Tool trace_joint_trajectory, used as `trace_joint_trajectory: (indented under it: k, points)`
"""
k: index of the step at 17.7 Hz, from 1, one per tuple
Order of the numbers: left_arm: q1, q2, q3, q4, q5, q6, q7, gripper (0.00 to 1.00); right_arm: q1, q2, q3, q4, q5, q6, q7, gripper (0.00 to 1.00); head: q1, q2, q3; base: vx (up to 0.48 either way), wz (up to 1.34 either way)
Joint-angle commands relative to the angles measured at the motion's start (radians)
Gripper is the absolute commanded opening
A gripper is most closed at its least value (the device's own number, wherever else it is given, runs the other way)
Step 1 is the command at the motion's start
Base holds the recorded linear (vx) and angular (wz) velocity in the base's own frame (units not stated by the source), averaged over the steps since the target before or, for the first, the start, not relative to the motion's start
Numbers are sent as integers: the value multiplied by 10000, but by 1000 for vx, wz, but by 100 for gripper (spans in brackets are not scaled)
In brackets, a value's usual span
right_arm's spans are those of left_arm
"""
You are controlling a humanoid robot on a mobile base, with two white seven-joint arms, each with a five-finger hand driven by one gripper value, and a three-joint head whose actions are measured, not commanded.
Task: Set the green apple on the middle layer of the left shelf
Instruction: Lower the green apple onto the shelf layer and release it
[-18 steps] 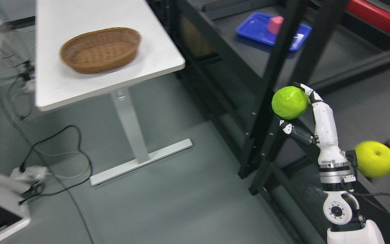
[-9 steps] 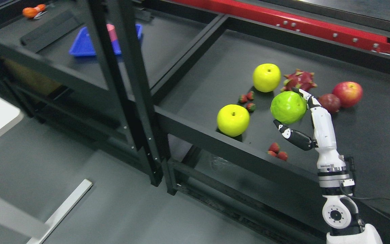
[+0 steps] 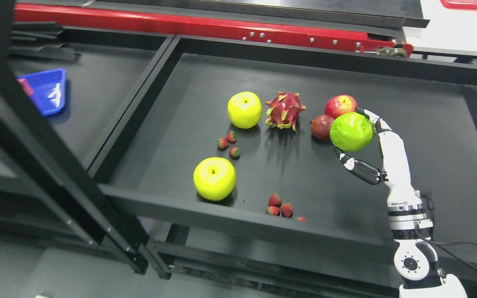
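White-and-black right robot hand [image 3: 369,142] is clamping its fingers around a round green apple [image 3: 351,131], holding it above the black metal shelf tray [image 3: 429,136].

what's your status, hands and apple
Right hand shut on green apple, held above the shelf tray. Left hand out of view. Red apple and dark fruit just behind it.

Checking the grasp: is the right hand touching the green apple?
Touching. In the head view the right hand holds the green apple, fingers wrapping its far side and thumb beneath.
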Motion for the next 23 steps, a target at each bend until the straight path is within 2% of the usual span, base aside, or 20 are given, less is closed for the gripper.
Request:
trace_joint_trajectory:
  k: [1, 6, 9, 13, 17, 20, 21, 23]
  points:
    - [2, 175, 0, -2, 0, -7, 1, 100, -103, -61, -1, -10, 5, 38, 5, 0, 0, 0, 0, 246, -364]
    - [2, 175, 0, 13, 0, 8, 1, 100, -88, -382, 197, -10, 81, 268, 478, 0, 0, -1, 0, 265, -121]
    - [2, 175, 0, -2, 0, 8, 1, 100, 401, -1683, 1804, -10, 127, 330, 2011, 0, 0, -1, 0, 227, -144]
    - [2, 175, 0, -2, 0, 8, 1, 100, 802, -2759, 3599, -10, 143, 314, 3210, 0, 0, -1, 0, 136, -91]
    - [2, 175, 0, -2, 0, 8, 1, 100, 451, -2700, 4476, 5, 234, 436, 3791, 0, 0, -1, 0, 56, -2]
    - [2, 175, 0, -2, 0, 8, 1, 100, 96, -2592, 4585, 36, 342, 759, 4178, 4, 0, -1, 0, 0, 0]
    - [2, 175, 0, -2, 0, 8, 1, 100, 172, -2608, 4418, 36, 266, 896, 4148, 20, 0, -1, 0, 0, 0]
    - [2, 175, 0, -2, 0, 8, 1, 100, 219, -2578, 3928, 36, -207, 1051, 4224, 65, 0, -1, 0, 0, 0]
